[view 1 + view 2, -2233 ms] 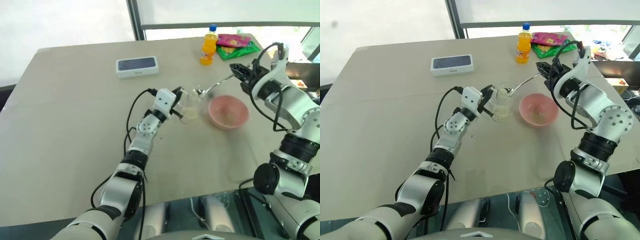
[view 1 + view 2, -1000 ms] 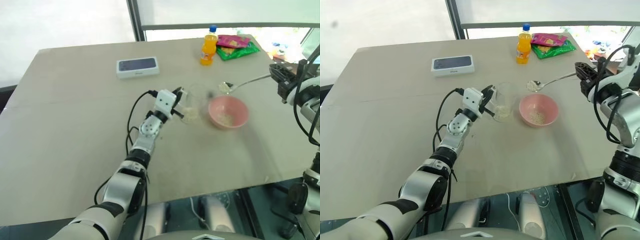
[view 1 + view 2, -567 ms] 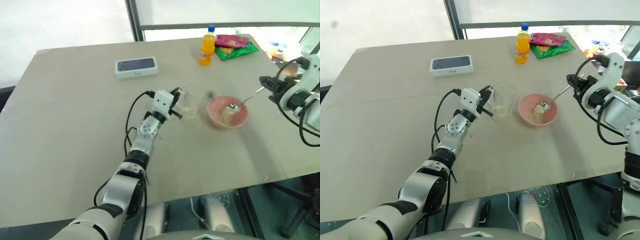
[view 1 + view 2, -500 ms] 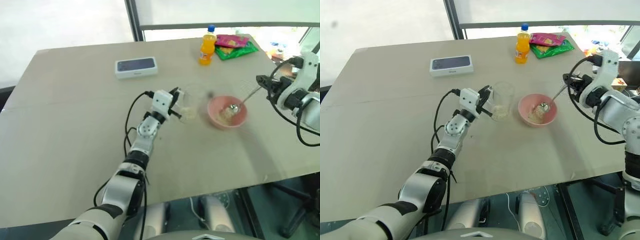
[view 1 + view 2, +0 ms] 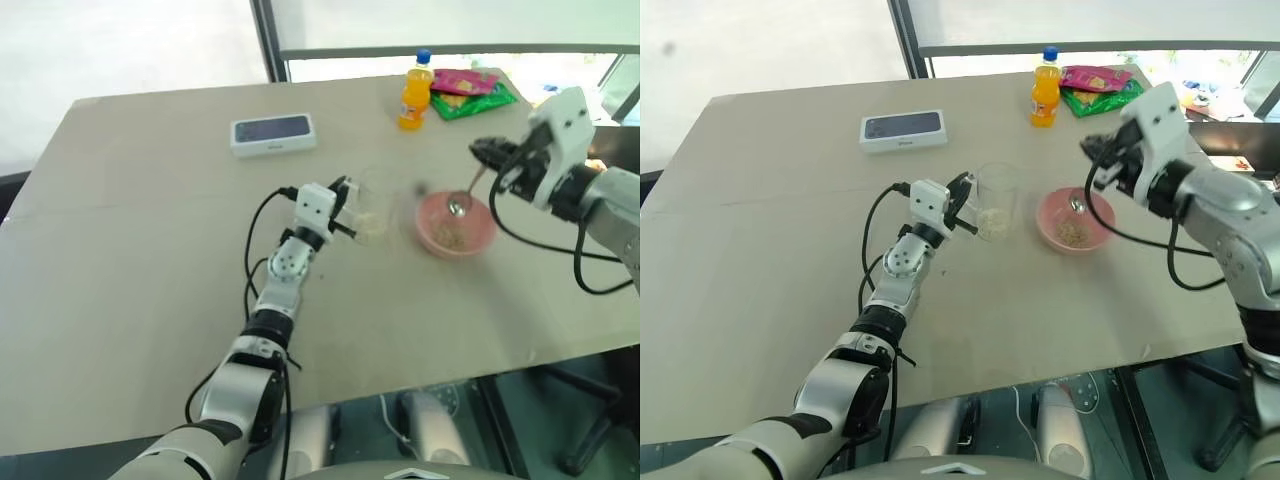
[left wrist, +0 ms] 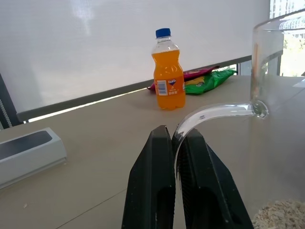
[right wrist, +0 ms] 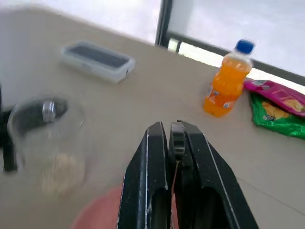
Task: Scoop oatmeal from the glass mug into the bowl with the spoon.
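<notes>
I saw the glass mug (image 5: 998, 200) standing upright near the middle of the table, clear and colourless, its curved side handle (image 6: 215, 113) pointing left. A low layer of pale oatmeal (image 5: 994, 222) lay in its bottom. Just to its right, apart from it, sat the pink bowl (image 5: 1073, 222), round and shallow, with a small heap of beige flakes inside. The spoon (image 5: 463, 197) hung tilted over the bowl, its shiny oval head low above the flakes and its thin handle rising up and to the right.
</notes>
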